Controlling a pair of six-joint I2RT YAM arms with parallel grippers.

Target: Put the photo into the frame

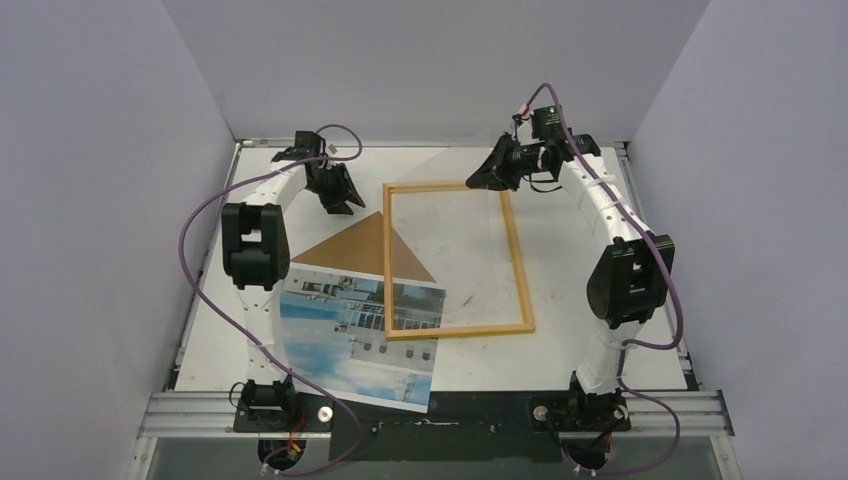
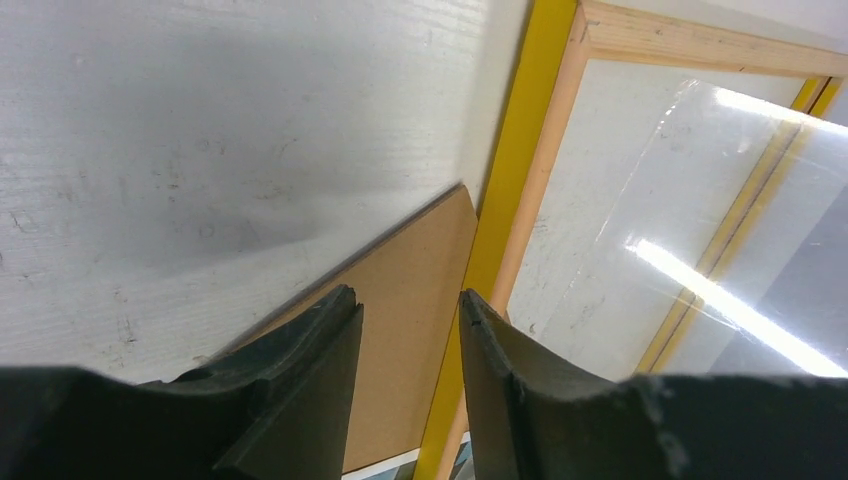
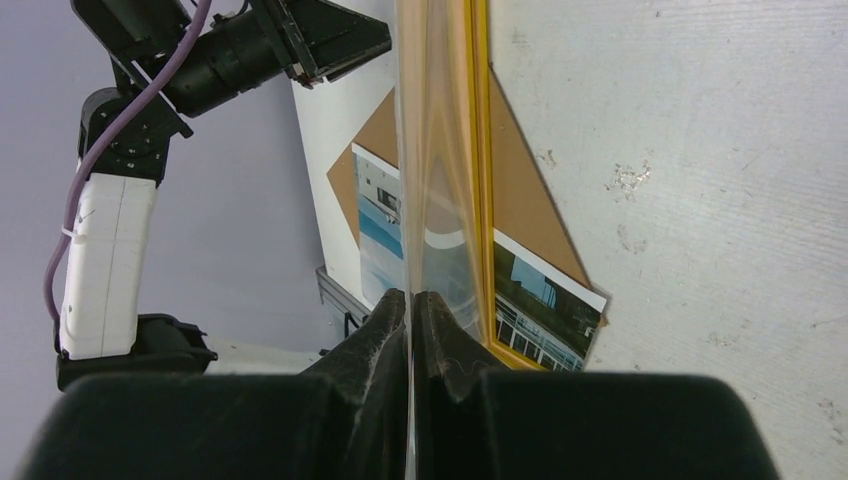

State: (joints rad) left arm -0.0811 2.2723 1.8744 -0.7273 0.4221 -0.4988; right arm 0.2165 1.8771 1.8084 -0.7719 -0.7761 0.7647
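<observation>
The frame lies flat mid-table, wood-coloured side up, its yellow edge showing in the left wrist view. The photo of a building and blue sky lies at the near left, with its right corner under the frame's near-left corner. My right gripper is at the frame's far edge, shut on the edge of a clear sheet that tilts up over the frame. My left gripper hangs open just left of the frame's far-left side, nothing between its fingers.
A brown backing board lies partly under the photo and the frame's left side, its corner below my left gripper. Grey walls close in the white table on three sides. A metal rail runs along the near edge.
</observation>
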